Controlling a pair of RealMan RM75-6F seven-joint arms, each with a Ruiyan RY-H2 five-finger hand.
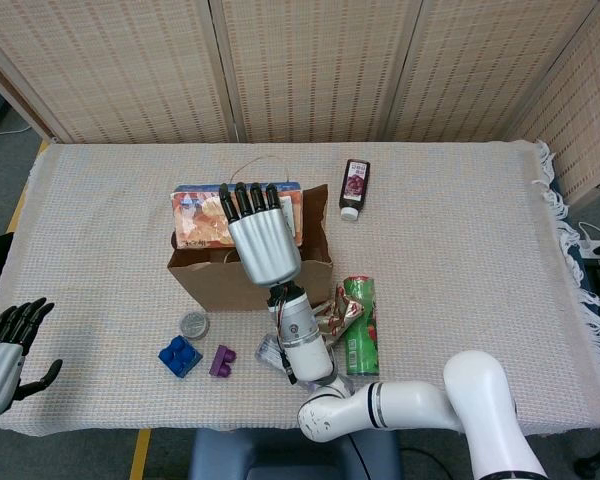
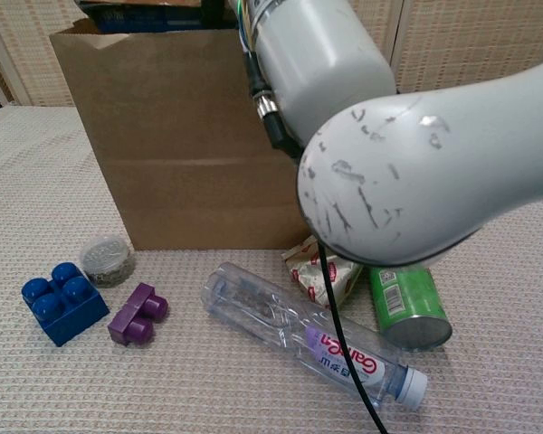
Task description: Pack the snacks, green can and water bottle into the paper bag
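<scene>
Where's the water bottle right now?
The water bottle lies on its side on the table in front of the paper bag, between the purple block and the green can, cap toward the robot's right.

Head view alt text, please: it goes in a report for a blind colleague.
The right hand holds a snack box over the open paper bag. A green can, water bottle and toy blocks lie on the table.
</scene>
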